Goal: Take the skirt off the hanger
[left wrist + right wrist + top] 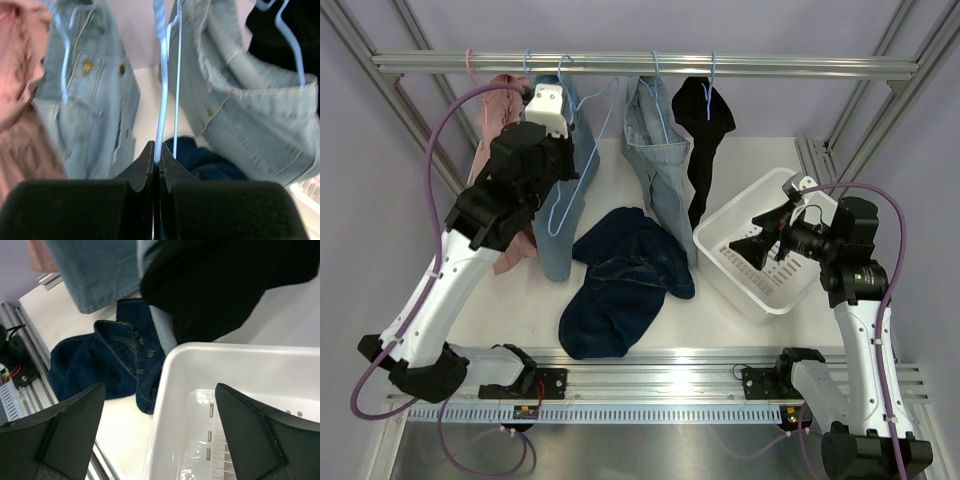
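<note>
The dark blue denim skirt [620, 280] lies crumpled on the table, off any hanger; it also shows in the left wrist view [207, 162] and the right wrist view [100, 365]. A bare light blue hanger [563, 205] hangs tilted from the rail. My left gripper [567, 168] is shut on the hanger's wire [161, 100], the jaws pinched together around it [156, 152]. My right gripper [760, 238] is open and empty, hovering over the white basket [725, 225], its fingers spread wide [160, 390] above the basket's inside.
The metal rail [770, 66] holds a pink garment [495, 110], a light denim jacket [582, 110], another light denim garment [660, 160] and a black garment [705, 130]. Frame posts stand at both sides.
</note>
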